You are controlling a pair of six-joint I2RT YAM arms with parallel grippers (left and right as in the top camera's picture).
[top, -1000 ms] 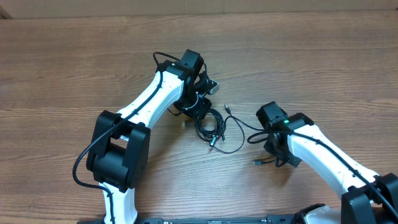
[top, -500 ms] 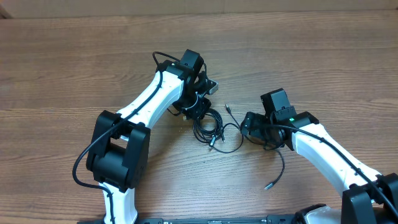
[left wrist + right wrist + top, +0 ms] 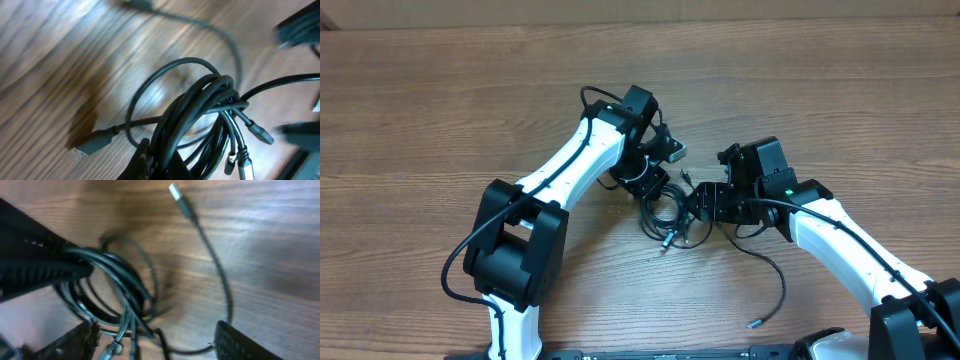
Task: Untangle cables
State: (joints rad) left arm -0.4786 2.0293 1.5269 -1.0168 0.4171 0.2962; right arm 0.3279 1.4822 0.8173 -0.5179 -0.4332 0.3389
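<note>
Several black cables [image 3: 200,110] clamped in left pincer [image 3: 652,188], right pincer [image 3: 157,340] spread wide

The left arm [image 3: 570,165] is angling in from the upper left of the cable bundle [image 3: 665,212], its left gripper [image 3: 652,188] pinching the bundle's top between closed jaws, while the right arm [image 3: 840,240] is bending in from the bundle's right, its right gripper [image 3: 703,205] hanging spread wide just beside the loops.
</note>
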